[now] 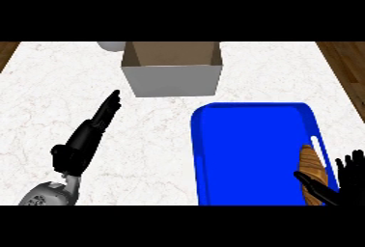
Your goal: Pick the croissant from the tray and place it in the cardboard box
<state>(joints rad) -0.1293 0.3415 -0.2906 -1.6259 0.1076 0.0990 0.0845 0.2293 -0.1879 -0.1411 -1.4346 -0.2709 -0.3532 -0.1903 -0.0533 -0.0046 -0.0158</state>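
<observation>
A brown croissant (311, 170) lies along the right inner edge of the blue tray (249, 144), near its front. My right hand (347, 185) is at the lower right corner, fingers straight and spread just outside the tray's right rim, thumb reaching over the croissant's near end; it is open. The cardboard box (171, 67) stands open-topped at the back centre, beyond the tray. My left hand (89, 132) stretches over the counter at left, fingers straight and pointing toward the box, holding nothing.
A white marble counter (57, 96) fills the view, with wooden floor past its left and right edges. A pale round object (112, 45) peeks out behind the box's left corner.
</observation>
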